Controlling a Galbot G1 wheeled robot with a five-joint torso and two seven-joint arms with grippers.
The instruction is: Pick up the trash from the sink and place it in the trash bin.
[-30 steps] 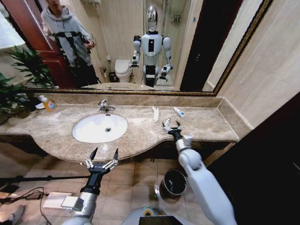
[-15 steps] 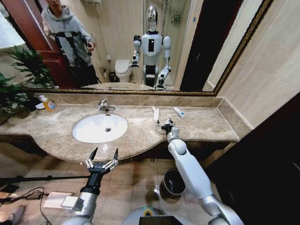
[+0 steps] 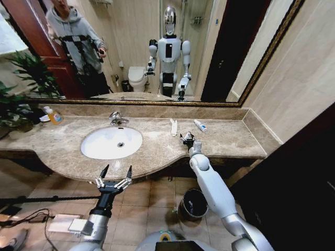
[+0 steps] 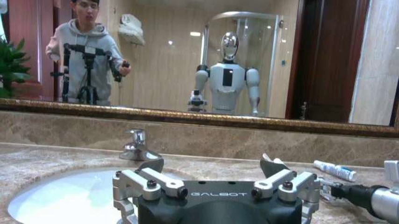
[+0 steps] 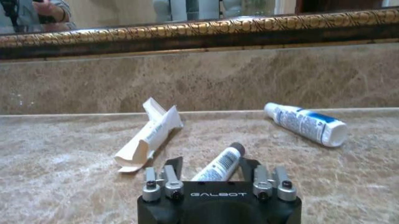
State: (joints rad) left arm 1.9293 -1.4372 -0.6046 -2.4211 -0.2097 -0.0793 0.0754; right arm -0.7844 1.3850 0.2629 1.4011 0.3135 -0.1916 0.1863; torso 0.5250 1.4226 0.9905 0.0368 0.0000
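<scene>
My right gripper (image 3: 186, 138) is low on the beige marble counter, right of the sink (image 3: 92, 152). It stands open, its fingers (image 5: 173, 169) on either side of a small white tube with a dark cap (image 5: 219, 163). Behind it lie a flat white packet (image 5: 149, 135) (image 3: 173, 126) and a white tube with blue marks (image 5: 305, 123) (image 3: 200, 125). The white basin holds no trash that I can see. The black trash bin (image 3: 184, 208) stands on the floor under the right arm. My left gripper (image 3: 115, 171) (image 4: 212, 165) hangs open in front of the counter edge, below the sink.
A chrome faucet (image 3: 116, 119) sits behind the basin. An orange-yellow bottle (image 3: 54, 116) and a plant (image 3: 21, 99) occupy the counter's far left. A mirror runs along the back wall. Cables and a white box (image 3: 63, 224) lie on the floor at the left.
My right gripper has moved forward and left over the counter, from short of the small capped tube to straddling it. The left arm has not moved.
</scene>
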